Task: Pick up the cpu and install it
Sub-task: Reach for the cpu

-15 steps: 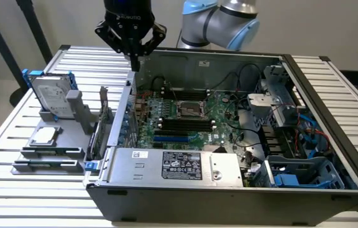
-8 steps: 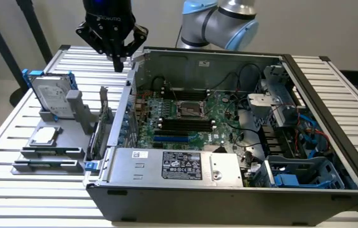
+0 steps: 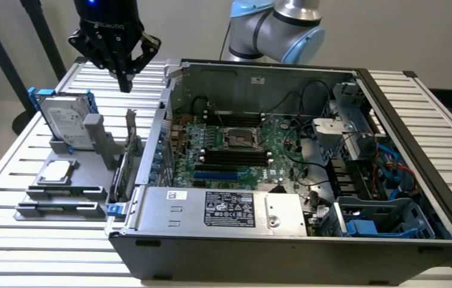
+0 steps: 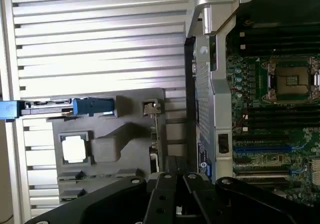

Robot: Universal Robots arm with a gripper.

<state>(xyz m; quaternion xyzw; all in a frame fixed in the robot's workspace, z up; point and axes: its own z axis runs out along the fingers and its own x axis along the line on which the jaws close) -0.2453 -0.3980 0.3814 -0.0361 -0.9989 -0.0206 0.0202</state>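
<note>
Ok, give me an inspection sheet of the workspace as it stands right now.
Surface: silver slatted metal table, carrying a grey holder block and an open grey computer case.
Job's things: small square silvery cpu seated in the holder; motherboard socket looks empty.
Clutter: grey hard drive in blue bracket, upright on the holder.
Gripper: black gripper shut, holding nothing, raised near the holder, apart from the cpu.
Cables: black wires inside the case.
Surroundings: pale wall, blue-grey robot arm joint.

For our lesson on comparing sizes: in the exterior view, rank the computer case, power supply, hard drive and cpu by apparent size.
1. computer case
2. power supply
3. hard drive
4. cpu
</note>
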